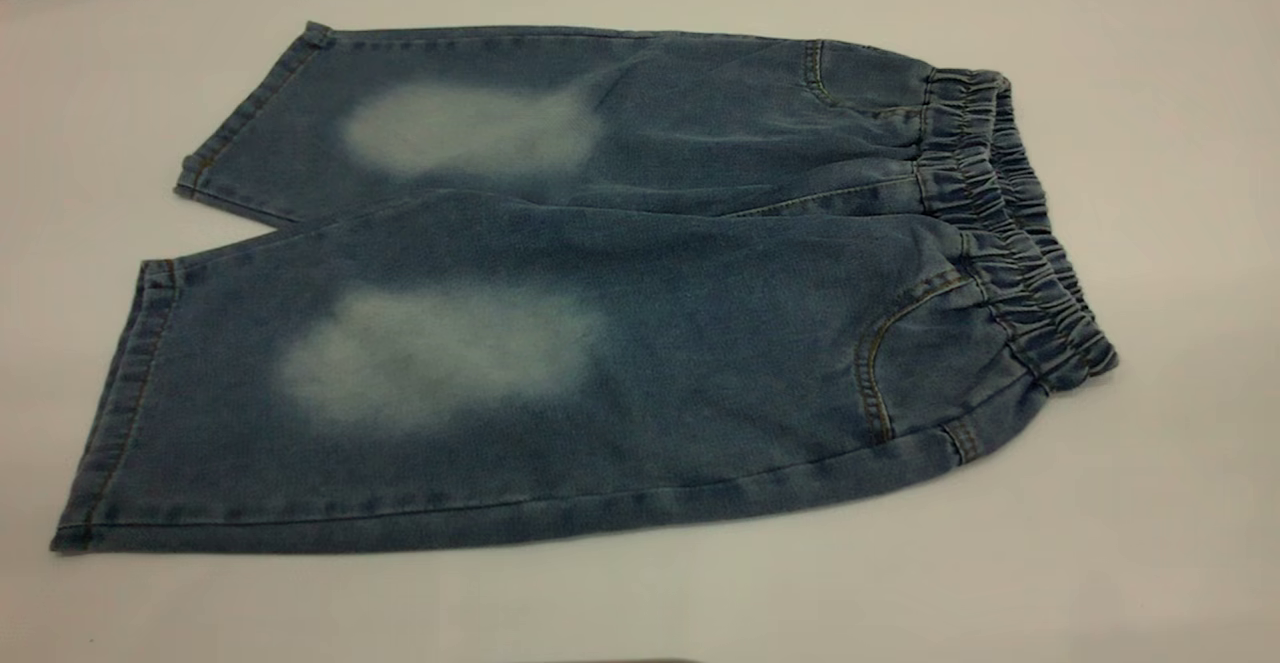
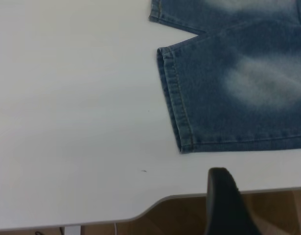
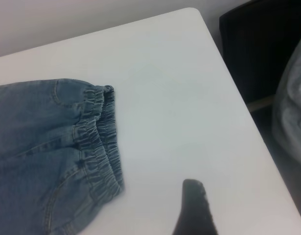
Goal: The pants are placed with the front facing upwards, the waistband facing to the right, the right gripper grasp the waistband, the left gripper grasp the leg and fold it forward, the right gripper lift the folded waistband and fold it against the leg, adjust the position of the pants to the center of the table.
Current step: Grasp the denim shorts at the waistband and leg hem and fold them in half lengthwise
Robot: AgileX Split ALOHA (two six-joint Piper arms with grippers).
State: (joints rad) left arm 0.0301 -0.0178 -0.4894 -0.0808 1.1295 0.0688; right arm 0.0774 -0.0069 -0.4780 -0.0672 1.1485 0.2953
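pants (image 1: 600, 293): flat and unfolded on the table (image 1: 1150, 503), filling the middle of the exterior frame; front up, two pale faded patches showing, both legs pointing to frame left
waistband (image 1: 1010, 223): puckered elastic edge at right of frame, lying flat, nothing gripping it
leg hems: at frame left, near leg reaching lower left corner, far leg upper left
left gripper (image 2: 228, 203): only one dark fingertip seen in left wrist view, off the table edge, near the leg hem but apart; part open
right gripper (image 3: 195, 210): one dark fingertip in right wrist view, over bare table beside the waistband, not touching; spread cannot tell
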